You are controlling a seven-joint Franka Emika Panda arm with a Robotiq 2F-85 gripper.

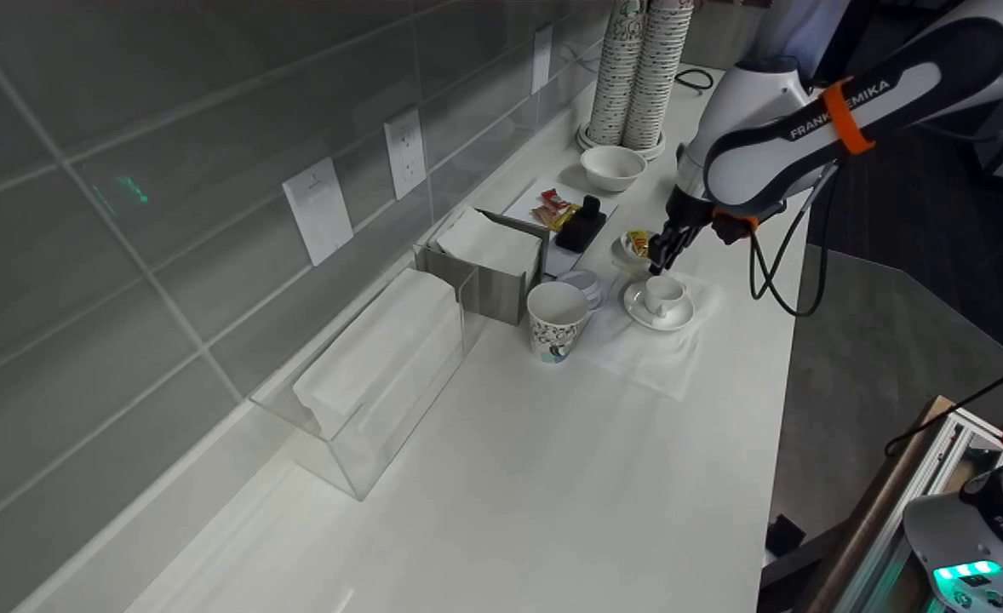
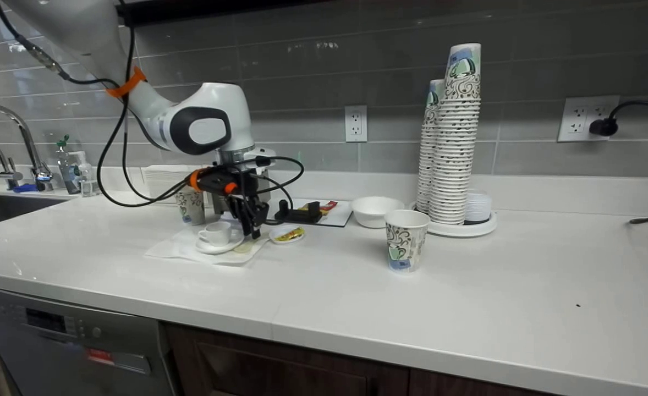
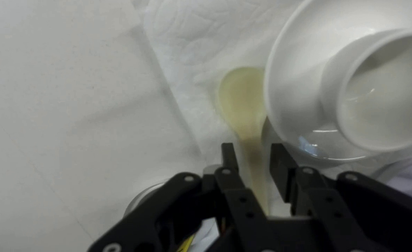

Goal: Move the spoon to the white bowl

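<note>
The spoon [image 3: 242,98] is pale yellow-green and see-through. It lies on a white napkin [image 3: 192,45], its head right beside the rim of the saucer. A bit of it shows in an exterior view [image 2: 243,248]. My gripper [image 3: 253,147] is partly open, its fingers on either side of the spoon's handle with a gap on each side. The gripper also shows low over the napkin in both exterior views [image 1: 661,262] [image 2: 252,230]. The plain white bowl [image 1: 613,168] stands by the cup stacks, also seen in an exterior view [image 2: 376,212]; it is outside the wrist view.
A white mug [image 3: 384,91] on a saucer [image 3: 290,80] stands close beside the fingers. A small dish [image 2: 287,235] with a yellow packet is near the gripper. A black stand [image 1: 582,226], paper cups [image 2: 405,245] [image 1: 554,319] and tall cup stacks [image 2: 455,154] stand around.
</note>
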